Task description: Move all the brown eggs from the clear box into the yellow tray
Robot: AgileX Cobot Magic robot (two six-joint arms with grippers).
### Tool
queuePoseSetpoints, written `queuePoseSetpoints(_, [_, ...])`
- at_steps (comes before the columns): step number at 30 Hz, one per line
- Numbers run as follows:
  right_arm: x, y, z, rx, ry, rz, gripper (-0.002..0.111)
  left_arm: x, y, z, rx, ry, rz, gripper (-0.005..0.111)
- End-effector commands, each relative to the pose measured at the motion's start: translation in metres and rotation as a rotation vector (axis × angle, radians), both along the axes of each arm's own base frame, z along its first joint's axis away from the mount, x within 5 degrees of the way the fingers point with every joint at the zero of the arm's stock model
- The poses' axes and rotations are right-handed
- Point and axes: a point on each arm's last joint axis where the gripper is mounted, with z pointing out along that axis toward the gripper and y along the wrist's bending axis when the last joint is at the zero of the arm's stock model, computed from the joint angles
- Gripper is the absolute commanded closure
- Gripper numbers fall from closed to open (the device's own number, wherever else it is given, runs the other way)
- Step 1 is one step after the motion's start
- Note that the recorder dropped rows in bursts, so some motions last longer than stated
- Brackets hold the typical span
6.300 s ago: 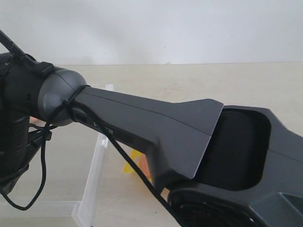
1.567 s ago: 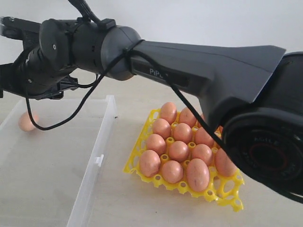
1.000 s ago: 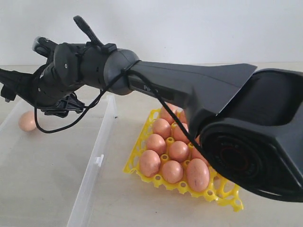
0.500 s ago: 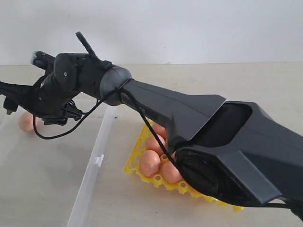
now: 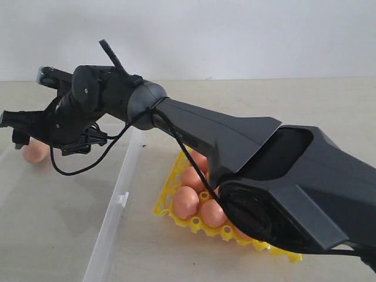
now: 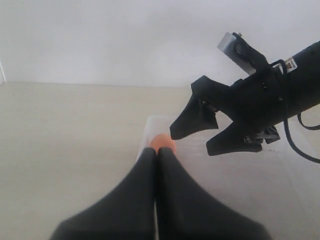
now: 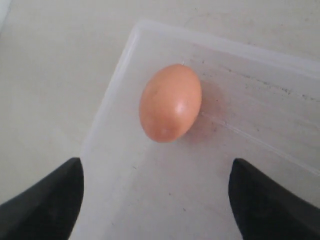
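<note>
Risk: R gripper (image 7: 156, 170) closes off-centre, so lone brown egg (image 7: 170, 102) rolls along wall, or cracks if squeezed hard. Jaws part open, empty, not touching egg. Egg lies in corner of clear box (image 5: 126, 176), left-centre of ext. frame. Yellow tray (image 5: 194, 226) sits lower centre, mostly behind arm.

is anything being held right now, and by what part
Nothing is held. The right gripper hangs open over the brown egg, not touching it; the left gripper is shut, empty.

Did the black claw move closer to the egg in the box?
Yes. The right gripper has moved across toward the brown egg, which stays in the clear box corner.
</note>
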Motion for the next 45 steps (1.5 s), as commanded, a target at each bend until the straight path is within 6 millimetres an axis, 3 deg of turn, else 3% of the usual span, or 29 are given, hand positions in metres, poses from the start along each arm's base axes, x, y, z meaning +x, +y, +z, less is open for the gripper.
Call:
queuePoseSetpoints(1, [0.001, -0.018, 0.034, -0.18, -0.172, 0.102, 0.033, 0.0, 0.0, 0.001, -0.005, -0.002, 0.0, 0.111])
queuePoseSetpoints(6, [-0.002, -0.043, 0.071, -0.445, -0.369, 0.268, 0.033, 0.0, 0.0, 0.001, -0.005, -0.002, 0.0, 0.111])
queuePoseSetpoints(12, [-0.014, -0.058, 0.11, -0.485, -0.388, 0.317, 0.033, 0.0, 0.0, 0.001, -0.005, -0.002, 0.0, 0.111])
queuePoseSetpoints(17, [-0.009, -0.075, 0.126, -0.63, -0.475, 0.271, 0.033, 0.0, 0.0, 0.001, -0.005, -0.002, 0.0, 0.111])
queuePoseSetpoints(21, [-0.021, -0.078, 0.138, -0.614, -0.459, 0.286, 0.033, 0.0, 0.0, 0.001, -0.005, -0.002, 0.0, 0.111])
queuePoseSetpoints(28, [-0.025, -0.087, 0.132, -0.654, -0.42, 0.29, 0.033, 0.0, 0.0, 0.001, -0.005, -0.002, 0.0, 0.111])
queuePoseSetpoints(39, [-0.03, -0.091, 0.086, -0.758, -0.309, 0.362, 0.033, 0.0, 0.0, 0.001, -0.005, -0.002, 0.0, 0.111])
queuePoseSetpoints(45, [-0.031, -0.093, 0.078, -0.779, -0.295, 0.384, 0.033, 0.0, 0.0, 0.001, -0.005, -0.002, 0.0, 0.111])
